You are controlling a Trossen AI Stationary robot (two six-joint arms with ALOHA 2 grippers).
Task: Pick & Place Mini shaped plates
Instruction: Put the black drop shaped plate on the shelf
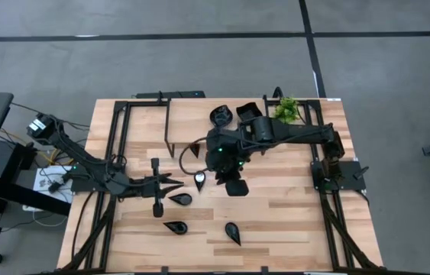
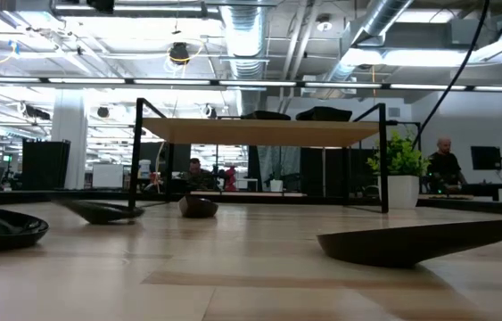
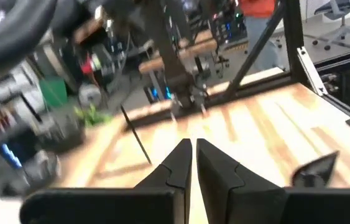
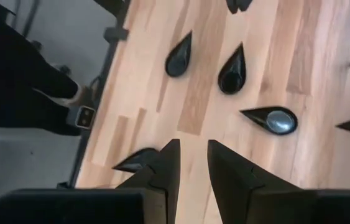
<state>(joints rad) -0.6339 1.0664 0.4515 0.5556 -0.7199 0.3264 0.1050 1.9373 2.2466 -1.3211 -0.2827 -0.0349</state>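
- Bright, even light from overhead; ceiling lamps (image 2: 177, 53) glare white in the low view.
- Soft, short shadows on the pale counter (image 1: 291, 214).
- Left wrist view heavily motion-blurred.
- A glossy teardrop plate (image 4: 273, 119) shows a pale reflection.
- Low view's nearest plates are out of focus.

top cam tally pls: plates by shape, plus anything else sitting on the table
teardrop plates: 5
scalloped round plate: 1
square plate: 1 (shape less certain, it sits right beside the arm)
potted plant: 1
Total: 8, of which 7 are plates
Counted from the high view; any hidden plates are not included.
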